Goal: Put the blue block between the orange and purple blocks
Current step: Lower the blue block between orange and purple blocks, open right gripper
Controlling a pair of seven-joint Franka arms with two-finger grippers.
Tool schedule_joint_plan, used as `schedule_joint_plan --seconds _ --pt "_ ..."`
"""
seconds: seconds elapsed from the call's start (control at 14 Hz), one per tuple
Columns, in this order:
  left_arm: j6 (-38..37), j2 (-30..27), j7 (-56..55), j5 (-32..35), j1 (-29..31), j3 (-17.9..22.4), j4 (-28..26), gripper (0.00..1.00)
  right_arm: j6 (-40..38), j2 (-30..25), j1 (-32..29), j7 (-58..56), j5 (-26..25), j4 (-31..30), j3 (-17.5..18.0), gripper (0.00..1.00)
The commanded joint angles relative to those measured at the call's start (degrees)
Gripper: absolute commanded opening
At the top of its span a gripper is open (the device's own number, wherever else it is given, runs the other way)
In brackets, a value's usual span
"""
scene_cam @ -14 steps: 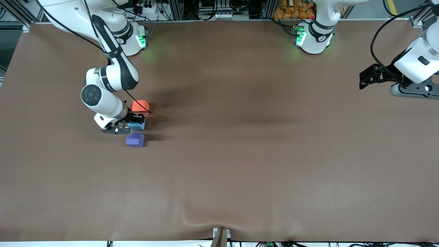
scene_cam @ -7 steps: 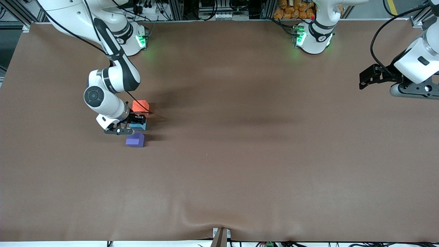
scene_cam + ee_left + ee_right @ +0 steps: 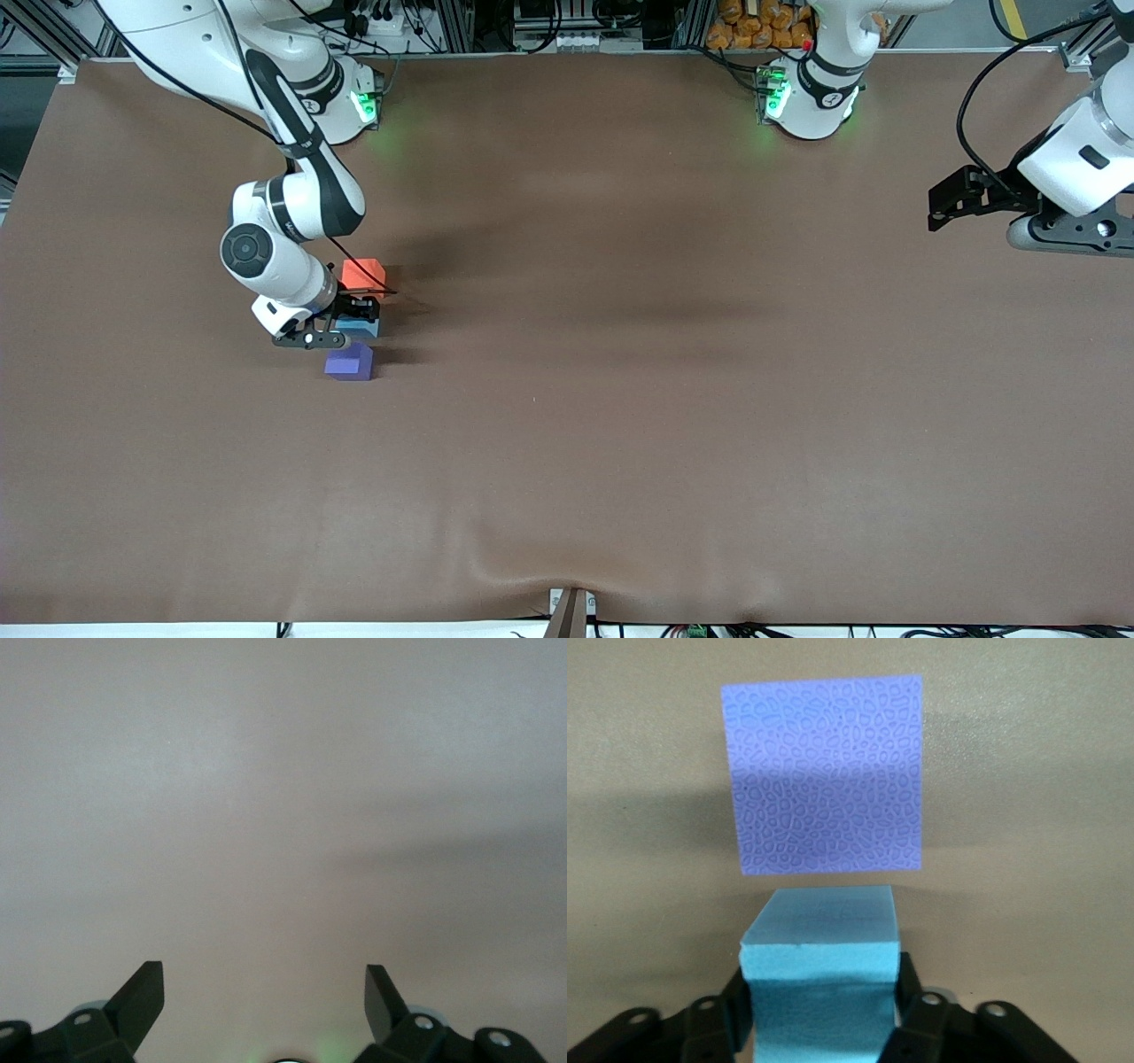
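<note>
My right gripper (image 3: 356, 319) is opening around the light blue block (image 3: 360, 330) and releasing it in the gap between the orange block (image 3: 362, 273) and the purple block (image 3: 349, 362). In the right wrist view the blue block (image 3: 819, 939) sits between the fingers of the right gripper (image 3: 819, 997), with the purple block (image 3: 824, 788) close beside it. The orange block is out of that view. My left gripper (image 3: 941, 206) waits open and empty above the left arm's end of the table; its wrist view shows the left gripper (image 3: 264, 979) over bare mat.
The brown mat (image 3: 620, 399) covers the whole table. The three blocks are the only loose objects on it. The arm bases stand along the table edge farthest from the front camera.
My right gripper has come down slightly with the blue block in it. The orange and purple blocks and the left arm have not moved.
</note>
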Motion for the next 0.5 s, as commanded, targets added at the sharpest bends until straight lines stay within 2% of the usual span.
schedule_joint_plan --seconds 0.0,0.21,0.43 --pt "-1.03 0.56 0.91 -0.24 0.4 -0.09 1.31 1.0 -5.81 -1.4 -0.61 -0.66 0.15 2.63 0.28 1.0" --pt "-1.03 0.56 0.91 -0.24 0.4 -0.09 1.31 1.0 -23.47 -2.28 -0.78 -0.22 0.68 13.77 0.19 1.0" --pt "-1.03 0.56 0.91 -0.15 0.4 -0.09 1.4 1.0 -43.15 -1.5 -2.44 -0.83 1.47 30.89 0.01 1.0"
